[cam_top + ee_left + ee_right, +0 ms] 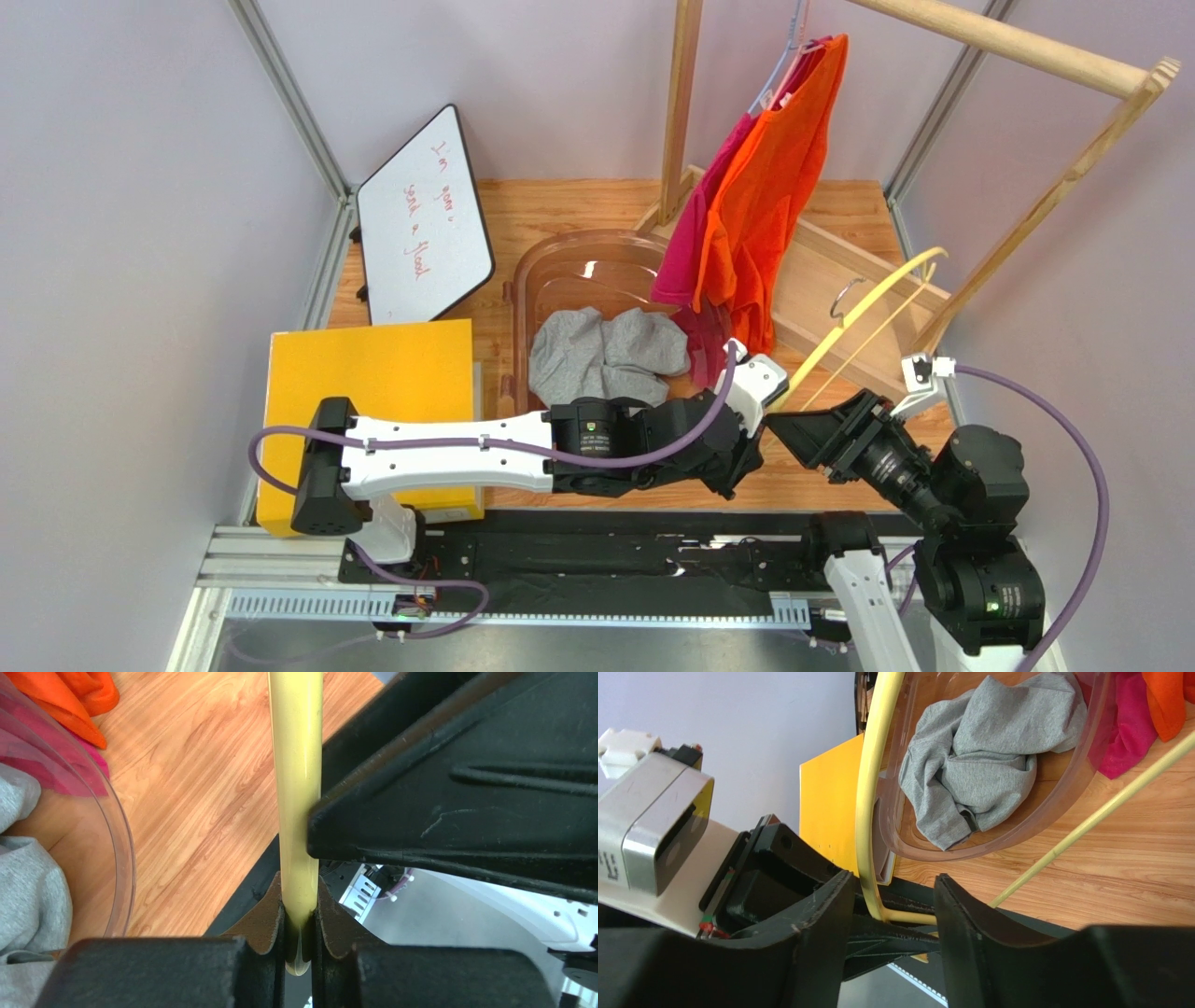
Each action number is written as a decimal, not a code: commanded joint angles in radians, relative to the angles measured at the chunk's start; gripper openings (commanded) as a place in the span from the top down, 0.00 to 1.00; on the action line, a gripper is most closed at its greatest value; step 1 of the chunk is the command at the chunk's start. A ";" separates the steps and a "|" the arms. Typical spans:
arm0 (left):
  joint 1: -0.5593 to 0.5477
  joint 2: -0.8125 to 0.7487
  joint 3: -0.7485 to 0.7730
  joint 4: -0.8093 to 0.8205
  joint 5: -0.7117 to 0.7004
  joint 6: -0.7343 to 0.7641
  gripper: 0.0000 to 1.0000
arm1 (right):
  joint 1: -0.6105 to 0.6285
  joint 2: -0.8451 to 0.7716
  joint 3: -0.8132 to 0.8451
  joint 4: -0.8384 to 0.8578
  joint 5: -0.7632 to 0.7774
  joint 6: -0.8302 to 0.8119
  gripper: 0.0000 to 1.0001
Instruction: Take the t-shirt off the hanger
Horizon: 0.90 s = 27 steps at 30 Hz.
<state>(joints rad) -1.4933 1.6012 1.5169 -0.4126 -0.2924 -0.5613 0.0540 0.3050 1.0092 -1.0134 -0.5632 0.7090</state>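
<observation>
White arm links [449,455], black joints [596,427] and hands [892,889], purple cables [1098,490].

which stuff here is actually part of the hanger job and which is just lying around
Part of the job:
yellow hanger, clamped in the left gripper
right gripper, open around the hanger's corner
grey t-shirt, lying in the clear tub

Just lying about:
orange shirt and pink shirt on the wooden rack
whiteboard
yellow box

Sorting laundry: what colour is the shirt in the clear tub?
The shirt is grey, clearest in the right wrist view.
</observation>
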 commanded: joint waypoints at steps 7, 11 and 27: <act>0.011 0.003 0.068 0.026 0.009 -0.068 1.00 | 0.003 -0.018 -0.032 0.045 -0.079 -0.008 0.63; 0.011 0.017 0.074 0.028 0.006 -0.075 1.00 | 0.004 -0.018 -0.043 0.062 -0.096 -0.002 0.63; 0.013 0.062 0.126 0.057 0.071 -0.061 1.00 | 0.004 -0.038 -0.118 0.128 -0.121 0.060 0.83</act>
<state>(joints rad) -1.4811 1.6581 1.5795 -0.4450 -0.2600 -0.6270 0.0540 0.2775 0.9047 -0.9417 -0.6735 0.7387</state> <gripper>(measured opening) 0.132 0.197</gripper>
